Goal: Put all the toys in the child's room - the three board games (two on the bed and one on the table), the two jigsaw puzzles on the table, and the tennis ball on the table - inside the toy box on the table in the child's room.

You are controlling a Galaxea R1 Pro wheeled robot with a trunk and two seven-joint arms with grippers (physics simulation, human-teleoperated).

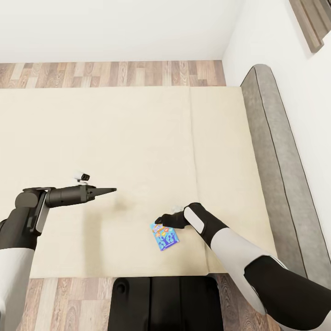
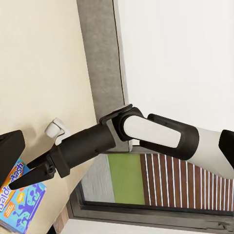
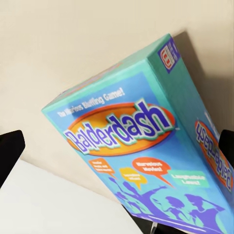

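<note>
White walls (image 1: 115, 27) meet a wood plank floor (image 1: 110, 73) at twelve o'clock. A beige mattress (image 1: 138, 151) fills the middle, its grey headboard (image 1: 280, 170) along three o'clock. A wooden frame (image 1: 312, 20) hangs at one o'clock.

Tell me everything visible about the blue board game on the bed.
The board game is a thin, flat rectangular box that looks like cardboard, bright blue with teal edges. Its cover reads "Balderdash" in purple on an orange oval, with small speech bubbles and purple silhouettes below; the name repeats on one side. It is closed and looks undamaged. It sits on the beige bed near the front edge, turned slightly askew. The right gripper is at its far edge; whether it has gripped the box cannot be told.
</note>
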